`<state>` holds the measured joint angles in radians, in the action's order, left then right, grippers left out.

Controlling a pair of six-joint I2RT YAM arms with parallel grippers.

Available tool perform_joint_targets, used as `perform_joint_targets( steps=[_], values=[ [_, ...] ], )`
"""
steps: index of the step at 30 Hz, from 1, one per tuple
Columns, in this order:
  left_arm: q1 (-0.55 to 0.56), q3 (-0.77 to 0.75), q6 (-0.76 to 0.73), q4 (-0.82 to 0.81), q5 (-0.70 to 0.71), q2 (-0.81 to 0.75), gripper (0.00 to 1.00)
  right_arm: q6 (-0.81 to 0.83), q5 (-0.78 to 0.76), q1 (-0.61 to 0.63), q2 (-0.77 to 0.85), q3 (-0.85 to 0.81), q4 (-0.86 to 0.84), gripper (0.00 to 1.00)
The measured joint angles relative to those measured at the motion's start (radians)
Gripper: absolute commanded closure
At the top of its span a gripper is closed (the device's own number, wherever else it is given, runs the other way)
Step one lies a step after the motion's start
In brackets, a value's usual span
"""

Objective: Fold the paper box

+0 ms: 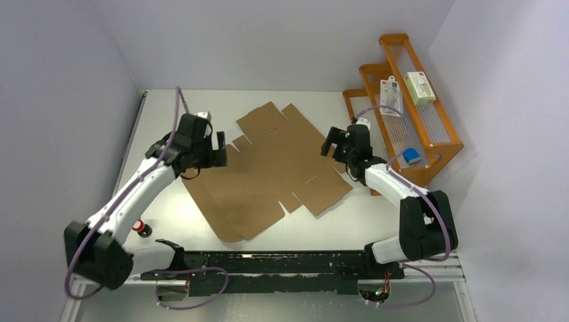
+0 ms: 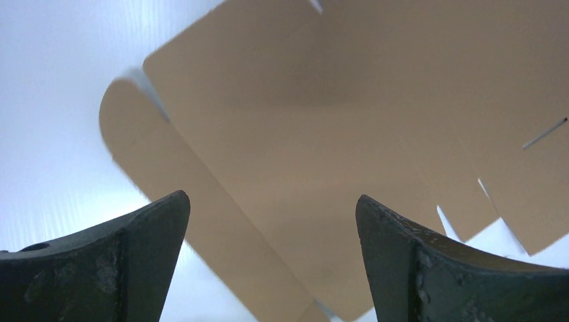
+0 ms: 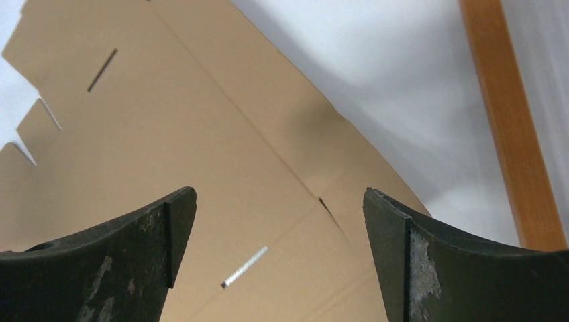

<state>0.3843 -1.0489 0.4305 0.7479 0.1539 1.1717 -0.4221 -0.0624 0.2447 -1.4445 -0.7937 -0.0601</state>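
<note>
The paper box [image 1: 272, 171] is a flat brown die-cut cardboard sheet with flaps and slots, lying unfolded in the middle of the table. My left gripper [image 1: 216, 149] hovers open over its left edge. In the left wrist view the sheet [image 2: 315, 134] fills the space beyond the spread fingers [image 2: 272, 201]. At the sheet's right edge my right gripper [image 1: 333, 143] hangs open too. The right wrist view shows the cardboard [image 3: 168, 134] with a narrow slot below the gripper [image 3: 280, 198]. Nothing is between either pair of fingers.
An orange wire-fronted rack [image 1: 409, 107] stands at the back right, close behind the right arm, with small white packages [image 1: 419, 87] and a blue item [image 1: 411, 157] on it. A small red object [image 1: 141, 228] sits near the left arm. The rack's orange bar [image 3: 513, 127] shows in the right wrist view.
</note>
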Motion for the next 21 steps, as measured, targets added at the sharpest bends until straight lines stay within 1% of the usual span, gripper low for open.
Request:
perform_joint_targets(
  steps=[2, 5, 10, 17, 21],
  values=[
    [-0.014, -0.033, -0.035, -0.049, -0.014, 0.087, 0.02, -0.023, -0.027, -0.002, 0.039, 0.036, 0.016, 0.02],
    [-0.056, -0.105, -0.084, -0.12, -0.074, 0.241, 0.02, -0.056, -0.062, -0.003, 0.092, 0.094, 0.033, 0.03],
    [-0.13, -0.233, -0.142, -0.205, -0.153, 0.507, 0.02, -0.098, -0.08, -0.003, 0.111, 0.167, 0.04, 0.03],
    [-0.191, -0.41, -0.194, -0.221, -0.267, 0.787, 0.02, -0.121, -0.081, -0.003, 0.039, 0.185, 0.042, 0.05],
    [-0.203, -0.441, -0.213, -0.218, -0.304, 0.858, 0.02, -0.122, -0.069, -0.003, -0.033, 0.167, 0.016, 0.07]
  ],
)
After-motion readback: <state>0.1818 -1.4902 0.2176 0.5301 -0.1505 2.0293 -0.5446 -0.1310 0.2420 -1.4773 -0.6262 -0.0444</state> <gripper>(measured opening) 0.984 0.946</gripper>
